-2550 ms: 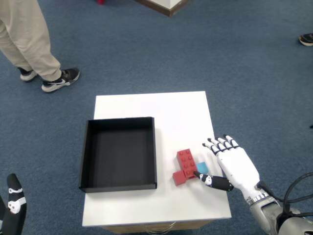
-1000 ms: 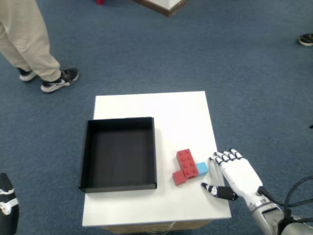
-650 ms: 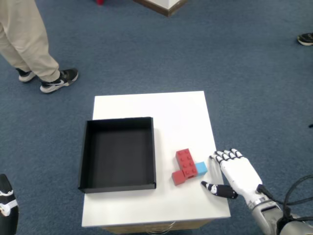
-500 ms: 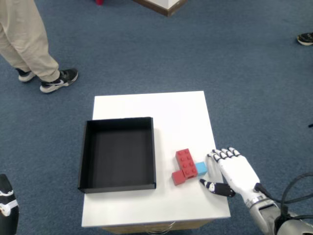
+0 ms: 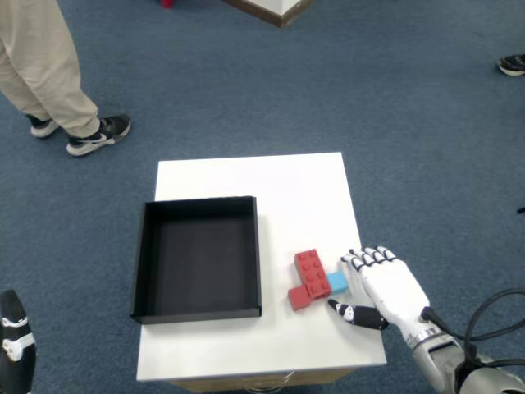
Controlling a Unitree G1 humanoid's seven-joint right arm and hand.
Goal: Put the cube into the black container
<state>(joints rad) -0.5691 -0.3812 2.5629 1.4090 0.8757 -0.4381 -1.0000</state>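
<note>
The right hand (image 5: 384,289) is hovering at the near right corner of the table (image 5: 303,180), fingers spread and holding nothing, thumb pointing toward the blocks. Just beside its fingertips the blue cube (image 5: 338,283) is sitting against a red brick (image 5: 308,277). Farther left, the black container (image 5: 198,257) is lying empty. The reach looks to be in hand; next the fingers need closing round the cube without dragging the brick along, then carrying it left over the container wall.

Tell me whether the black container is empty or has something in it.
Empty. The black container shows only its dark floor; the red bricks and blue cube sit on the table outside it.
</note>
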